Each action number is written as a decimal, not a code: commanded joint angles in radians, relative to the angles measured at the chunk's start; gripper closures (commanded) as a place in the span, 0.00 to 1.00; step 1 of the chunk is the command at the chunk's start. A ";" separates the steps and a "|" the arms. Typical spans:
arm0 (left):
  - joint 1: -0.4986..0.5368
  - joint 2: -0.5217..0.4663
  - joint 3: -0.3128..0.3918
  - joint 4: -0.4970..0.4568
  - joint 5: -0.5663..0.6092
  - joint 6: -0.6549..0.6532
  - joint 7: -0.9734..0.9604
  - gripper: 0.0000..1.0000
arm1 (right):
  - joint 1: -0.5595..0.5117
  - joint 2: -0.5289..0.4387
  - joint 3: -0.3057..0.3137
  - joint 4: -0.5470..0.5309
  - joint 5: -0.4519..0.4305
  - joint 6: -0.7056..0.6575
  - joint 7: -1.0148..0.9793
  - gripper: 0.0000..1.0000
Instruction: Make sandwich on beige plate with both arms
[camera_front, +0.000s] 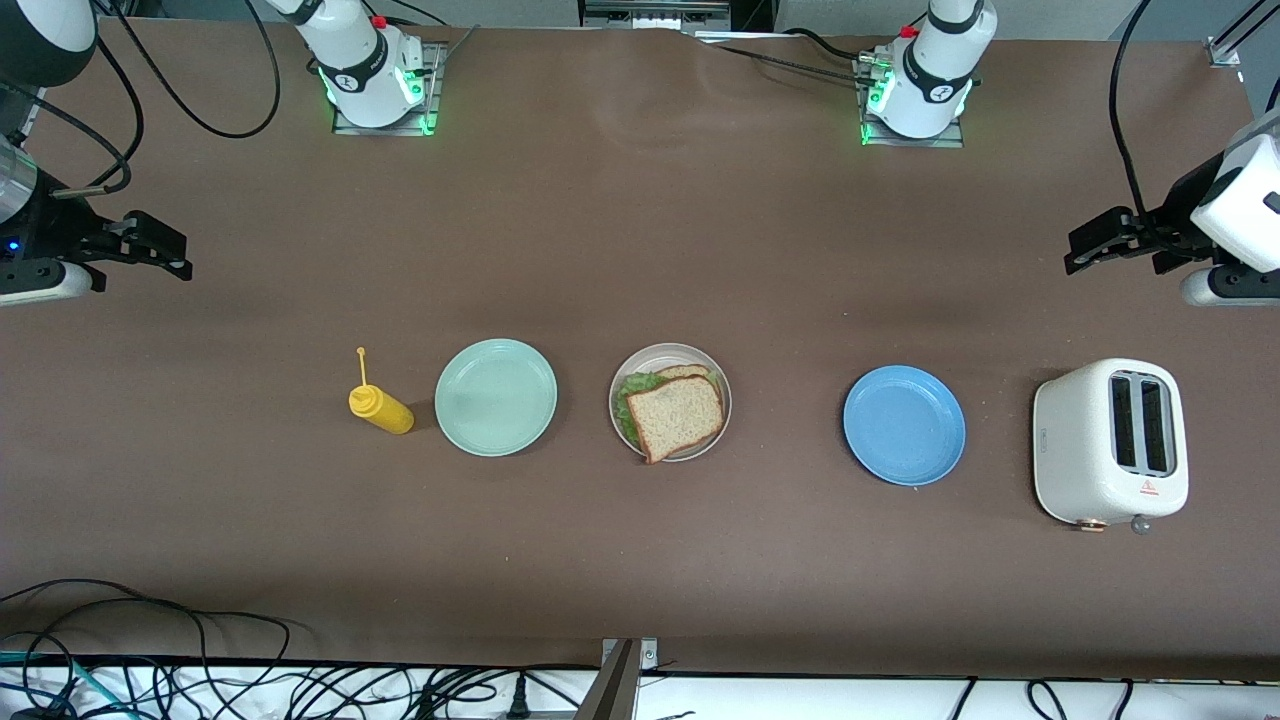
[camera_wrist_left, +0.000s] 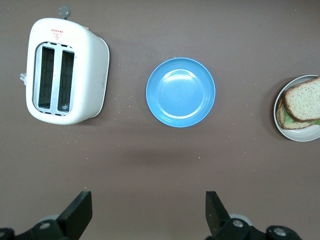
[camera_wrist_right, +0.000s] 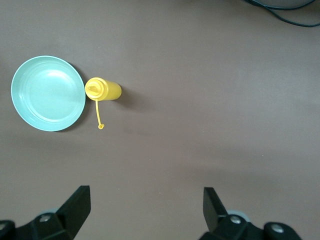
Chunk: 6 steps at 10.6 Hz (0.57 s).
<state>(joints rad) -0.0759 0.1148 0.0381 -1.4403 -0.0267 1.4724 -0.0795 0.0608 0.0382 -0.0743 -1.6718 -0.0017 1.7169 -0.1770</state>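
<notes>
on the round beige plate (camera_front: 621, 376), square sandwich (camera_front: 676, 414).

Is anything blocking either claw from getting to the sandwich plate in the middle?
Nothing visible does. The sandwich already sits on the beige plate. Both claws, left and right, hang open at the table's ends; the mint-green plate and blue plate lie flat beside it.
</notes>
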 joint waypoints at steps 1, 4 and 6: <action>0.005 0.013 -0.001 0.024 -0.007 -0.004 -0.002 0.00 | 0.008 0.015 -0.002 0.027 0.019 -0.006 0.008 0.00; 0.005 0.013 -0.001 0.024 -0.007 -0.004 -0.002 0.00 | 0.016 0.015 -0.004 0.027 0.017 -0.005 0.007 0.00; 0.005 0.013 -0.001 0.024 -0.007 -0.004 -0.002 0.00 | 0.014 0.017 -0.005 0.027 0.017 -0.003 0.005 0.00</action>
<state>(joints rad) -0.0758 0.1159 0.0382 -1.4403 -0.0267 1.4724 -0.0795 0.0719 0.0418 -0.0741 -1.6717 -0.0010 1.7187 -0.1769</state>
